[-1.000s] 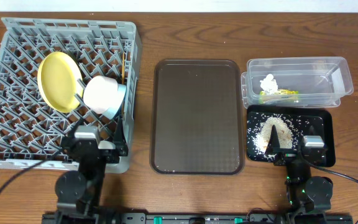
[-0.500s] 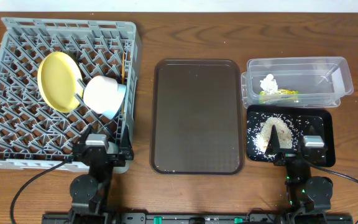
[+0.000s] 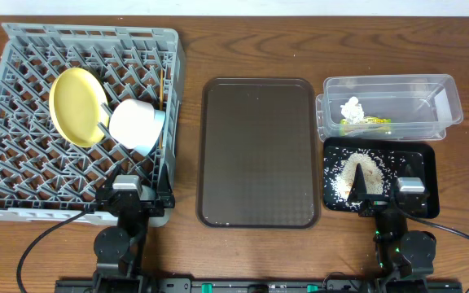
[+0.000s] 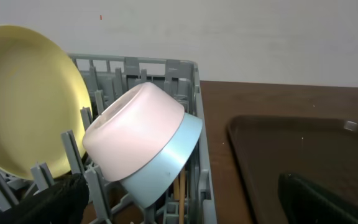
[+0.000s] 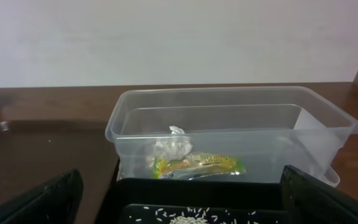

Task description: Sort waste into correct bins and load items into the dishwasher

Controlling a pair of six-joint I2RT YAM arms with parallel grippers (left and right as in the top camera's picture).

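— Where is the waste seen?
— The tissue [image 5: 169,144] and wrapper [image 5: 199,165] are seen inside the tub [image 3: 448,88], far right. Rice [image 3: 360,172] is heaped on the black tray [image 3: 427,159], just near of the tub.
— And the dishes?
— The plate [image 3: 76,106] is stood on edge among the pegs of the rack [image 3: 23,37], at left. The pink bowl [image 4: 134,134] and blue bowl [image 4: 166,163] are stacked together, tilted, just right of the plate. Chopsticks [image 3: 163,89] are lodged by the rack's right wall.
— The grippers?
— The left gripper [image 4: 185,199] is seen at the rack's near right corner, fingers spread wide, nothing gripped. The right gripper [image 5: 182,199] is placed at the black tray's near edge, likewise wide and empty. The brown tray [image 3: 257,150] is laid between them.
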